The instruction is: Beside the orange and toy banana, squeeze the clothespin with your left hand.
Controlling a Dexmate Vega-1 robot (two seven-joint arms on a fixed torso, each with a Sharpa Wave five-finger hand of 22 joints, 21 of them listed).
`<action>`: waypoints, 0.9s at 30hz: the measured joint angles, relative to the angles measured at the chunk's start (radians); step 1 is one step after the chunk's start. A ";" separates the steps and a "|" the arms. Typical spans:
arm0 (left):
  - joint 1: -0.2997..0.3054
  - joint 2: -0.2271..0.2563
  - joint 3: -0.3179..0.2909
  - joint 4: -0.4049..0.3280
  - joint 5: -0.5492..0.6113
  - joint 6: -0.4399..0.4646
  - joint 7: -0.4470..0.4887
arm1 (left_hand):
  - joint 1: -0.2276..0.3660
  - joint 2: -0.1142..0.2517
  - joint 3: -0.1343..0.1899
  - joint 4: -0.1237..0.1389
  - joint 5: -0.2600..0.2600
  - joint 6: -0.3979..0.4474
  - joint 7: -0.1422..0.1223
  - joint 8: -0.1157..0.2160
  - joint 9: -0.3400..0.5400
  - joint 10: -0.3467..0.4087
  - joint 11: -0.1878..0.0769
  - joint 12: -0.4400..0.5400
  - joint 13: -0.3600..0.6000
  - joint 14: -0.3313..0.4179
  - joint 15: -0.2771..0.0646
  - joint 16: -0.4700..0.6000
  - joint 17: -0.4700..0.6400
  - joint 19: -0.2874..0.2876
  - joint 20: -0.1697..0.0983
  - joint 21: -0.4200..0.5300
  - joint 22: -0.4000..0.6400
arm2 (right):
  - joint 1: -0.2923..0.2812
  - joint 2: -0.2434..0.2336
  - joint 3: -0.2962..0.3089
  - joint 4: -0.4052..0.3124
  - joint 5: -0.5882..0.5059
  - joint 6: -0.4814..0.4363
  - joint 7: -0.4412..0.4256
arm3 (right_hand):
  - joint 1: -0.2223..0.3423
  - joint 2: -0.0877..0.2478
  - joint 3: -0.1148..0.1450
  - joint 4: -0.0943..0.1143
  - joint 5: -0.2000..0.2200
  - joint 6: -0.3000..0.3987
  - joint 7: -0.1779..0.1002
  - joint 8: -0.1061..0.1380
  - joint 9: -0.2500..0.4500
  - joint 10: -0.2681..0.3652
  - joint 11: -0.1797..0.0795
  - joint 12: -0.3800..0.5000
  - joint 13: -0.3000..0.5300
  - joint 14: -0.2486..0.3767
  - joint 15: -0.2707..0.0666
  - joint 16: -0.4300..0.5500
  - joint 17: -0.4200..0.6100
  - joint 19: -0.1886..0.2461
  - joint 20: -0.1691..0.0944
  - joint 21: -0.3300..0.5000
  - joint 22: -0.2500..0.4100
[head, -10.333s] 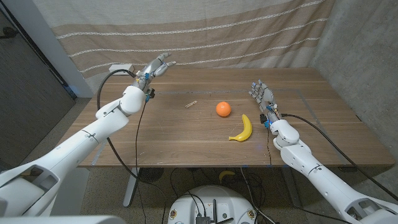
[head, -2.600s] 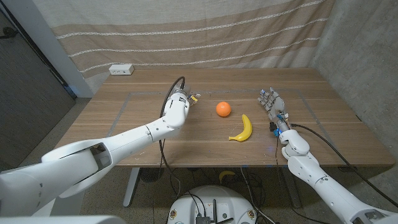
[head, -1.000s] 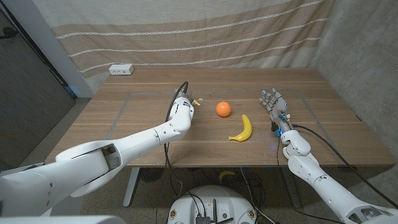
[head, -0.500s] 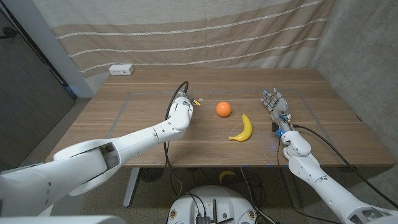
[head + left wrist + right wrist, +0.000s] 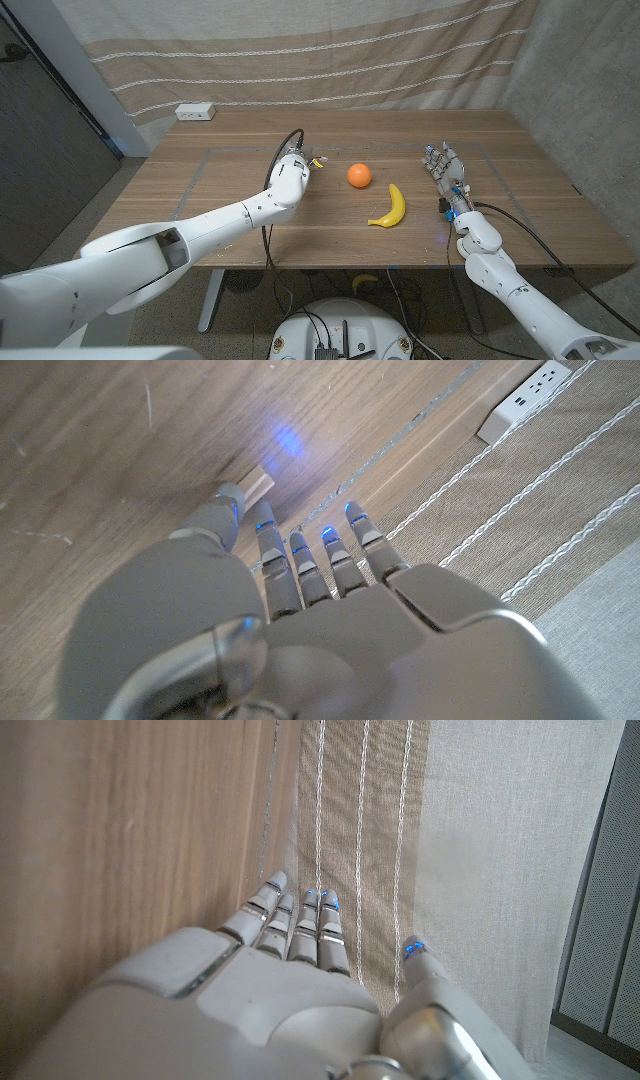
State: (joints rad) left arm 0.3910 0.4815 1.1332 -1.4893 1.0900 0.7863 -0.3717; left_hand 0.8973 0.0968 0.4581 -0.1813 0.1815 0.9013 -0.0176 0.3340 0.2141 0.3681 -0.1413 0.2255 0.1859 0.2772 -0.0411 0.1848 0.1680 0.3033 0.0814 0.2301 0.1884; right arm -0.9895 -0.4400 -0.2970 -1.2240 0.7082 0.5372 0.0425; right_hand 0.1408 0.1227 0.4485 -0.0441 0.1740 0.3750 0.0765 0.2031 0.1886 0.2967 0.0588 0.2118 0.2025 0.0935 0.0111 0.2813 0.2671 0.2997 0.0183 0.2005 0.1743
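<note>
Both arms are showing smooth white rounded shells, thick toward the shoulder and narrowing toward the wrist, with darker seams at the joints. A black cable is looping out from the left arm (image 5: 215, 222) near the wrist, and another is trailing along the right arm (image 5: 510, 285). The left hand (image 5: 300, 610) is looking grey and metallic, its segmented fingers (image 5: 300, 565) glowing blue at the tips (small lights). The right hand (image 5: 290, 985) is wearing the same grey casing.
</note>
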 measured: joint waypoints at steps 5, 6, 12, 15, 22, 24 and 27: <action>0.000 0.001 0.004 -0.004 0.004 0.002 -0.002 | -0.012 -0.030 -0.037 0.011 -0.001 -0.022 -0.002 -0.029 0.007 -0.008 0.004 -0.011 0.000 0.000 0.000 0.000 0.002 0.006 -0.006 0.000 0.000 | -0.006 -0.002 0.002 -0.007 -0.002 0.002 -0.005 | -0.011 0.011 0.000 0.000 0.000 0.000 0.000 0.000 0.000 0.000 0.000 0.000 0.000 0.005 0.005 0.000 0.000 -0.003 0.003 0.000 0.000; -0.001 0.000 0.007 -0.004 0.010 0.006 -0.009 | -0.021 -0.039 -0.043 0.016 -0.004 -0.036 -0.002 -0.038 0.006 -0.012 0.000 -0.016 0.000 0.000 0.000 0.000 0.002 0.006 -0.006 0.000 0.000 | -0.008 -0.002 0.003 -0.009 -0.002 0.002 -0.006 | -0.011 0.010 0.000 0.000 0.000 0.000 0.000 0.000 0.000 0.000 0.000 0.000 0.000 0.005 0.005 0.000 0.000 -0.003 0.003 0.000 0.000; -0.012 -0.007 0.029 -0.001 0.052 0.033 -0.061 | -0.069 -0.087 -0.088 0.027 -0.008 -0.095 0.003 -0.076 -0.005 -0.046 0.009 -0.030 0.000 -0.008 0.000 0.000 0.002 0.003 -0.010 -0.005 0.000 | -0.013 -0.003 0.006 -0.011 -0.003 0.010 -0.012 | -0.010 0.010 0.000 0.000 0.000 0.000 0.000 0.000 0.000 0.000 0.000 0.000 0.000 0.011 0.011 0.000 0.000 -0.003 0.003 0.000 0.000; -0.019 -0.012 0.040 0.005 0.075 0.045 -0.089 | -0.077 -0.095 -0.092 0.029 -0.008 -0.096 0.005 -0.083 -0.006 -0.054 0.011 -0.030 0.000 -0.017 0.001 -0.004 0.006 0.002 -0.010 -0.005 0.000 | -0.013 0.000 0.008 -0.011 -0.006 0.018 -0.016 | -0.010 0.010 0.000 0.000 0.000 0.008 0.003 0.000 0.000 0.004 0.004 0.000 0.000 0.012 0.012 0.000 0.000 -0.003 0.004 0.000 0.000; -0.027 -0.023 0.054 0.015 0.120 0.068 -0.139 | -0.084 -0.102 -0.104 0.029 -0.008 -0.051 0.030 -0.074 -0.007 -0.053 0.011 -0.030 0.000 -0.018 0.000 -0.004 0.004 -0.003 -0.005 -0.005 0.000 | -0.013 0.006 0.011 -0.006 -0.012 0.036 -0.027 | 0.000 0.000 0.000 0.000 0.000 0.011 0.000 0.000 0.000 0.011 0.004 0.000 0.000 0.023 0.012 0.000 0.000 0.002 0.009 0.000 0.000; -0.029 -0.029 0.058 0.019 0.132 0.073 -0.149 | -0.084 -0.102 -0.104 0.029 -0.008 -0.025 0.040 -0.071 -0.007 -0.036 0.008 -0.023 0.000 -0.018 0.000 -0.004 0.004 -0.003 -0.005 -0.005 0.000 | -0.013 0.008 0.012 -0.005 -0.014 0.040 -0.029 | 0.000 0.000 0.000 0.000 0.000 0.011 0.000 0.000 0.000 0.011 0.004 0.000 0.000 0.023 0.012 0.000 0.000 0.002 0.009 0.000 0.000; -0.029 -0.033 0.060 0.023 0.151 0.082 -0.168 | -0.084 -0.102 -0.104 0.029 -0.008 -0.010 0.048 -0.063 -0.006 -0.025 0.007 -0.021 0.000 -0.018 0.000 -0.004 0.004 -0.003 -0.005 -0.005 0.000 | -0.013 0.010 0.013 -0.003 -0.016 0.044 -0.031 | 0.000 0.000 0.000 0.000 0.000 0.011 0.000 0.000 0.000 0.011 0.004 0.000 0.000 0.023 0.012 0.000 0.005 0.006 0.012 0.000 0.000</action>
State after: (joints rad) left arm 0.3620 0.4487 1.1930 -1.4664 1.2409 0.8683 -0.5395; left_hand 0.8131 -0.0053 0.3543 -0.1525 0.1738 0.8918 0.0306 0.2708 0.2076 0.3429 -0.1339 0.2044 0.1861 0.2588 -0.0411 0.1811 0.1720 0.3003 0.0768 0.2248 0.1883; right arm -1.0029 -0.4300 -0.2842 -1.2270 0.6926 0.5814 0.0115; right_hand 0.1407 0.1229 0.4485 -0.0441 0.1740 0.3858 0.0766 0.2031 0.1884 0.3075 0.0625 0.2118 0.2024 0.1167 0.0233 0.2814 0.2718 0.3054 0.0308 0.2005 0.1743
